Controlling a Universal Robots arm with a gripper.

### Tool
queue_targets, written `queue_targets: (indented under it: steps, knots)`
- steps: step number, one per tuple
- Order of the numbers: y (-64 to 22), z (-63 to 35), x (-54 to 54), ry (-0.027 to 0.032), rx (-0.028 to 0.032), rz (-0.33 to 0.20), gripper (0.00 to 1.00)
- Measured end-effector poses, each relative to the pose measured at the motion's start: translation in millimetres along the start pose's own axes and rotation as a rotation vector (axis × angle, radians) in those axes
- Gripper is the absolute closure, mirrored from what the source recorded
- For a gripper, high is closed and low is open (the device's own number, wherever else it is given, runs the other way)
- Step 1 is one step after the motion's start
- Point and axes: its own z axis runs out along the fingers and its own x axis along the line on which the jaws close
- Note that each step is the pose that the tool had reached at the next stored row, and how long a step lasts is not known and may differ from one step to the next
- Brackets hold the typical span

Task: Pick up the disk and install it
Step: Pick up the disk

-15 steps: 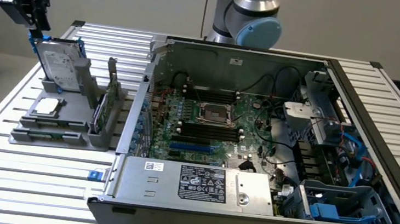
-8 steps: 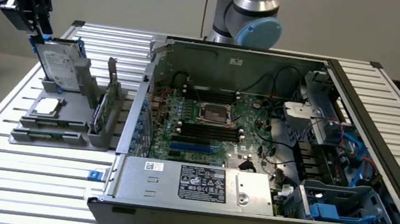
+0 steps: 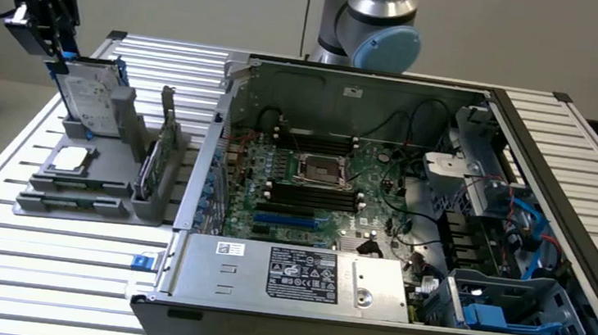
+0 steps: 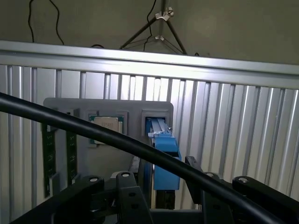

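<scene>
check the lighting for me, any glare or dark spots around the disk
Exterior view: table slats wash out white nearest the camera, the computer case is shaded inside, the disk is evenly lit. Wrist view: glare runs along the table's rail, and a dark cable crosses in front of the disk.

Plain grey wall point(image 3: 183, 0) behind slatted alu table point(image 3: 36, 274) — tripod point(image 4: 162, 21) nr wall

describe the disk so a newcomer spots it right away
At the exterior view's left of the open case, a grey holder sits on the table. The disk stands upright at its back: silver, white label, blue frame, unlike the flat square chip.
</scene>
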Motion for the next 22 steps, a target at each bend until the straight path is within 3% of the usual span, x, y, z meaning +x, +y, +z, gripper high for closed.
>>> queue_targets:
  steps: [12,22]
  knots:
    - [3.3,21.2,-0.6,-0.0021,0.0023,0.000,0.50]
    - [3.3,23.4,-0.7,-0.0149,0.0033,0.000,0.50]
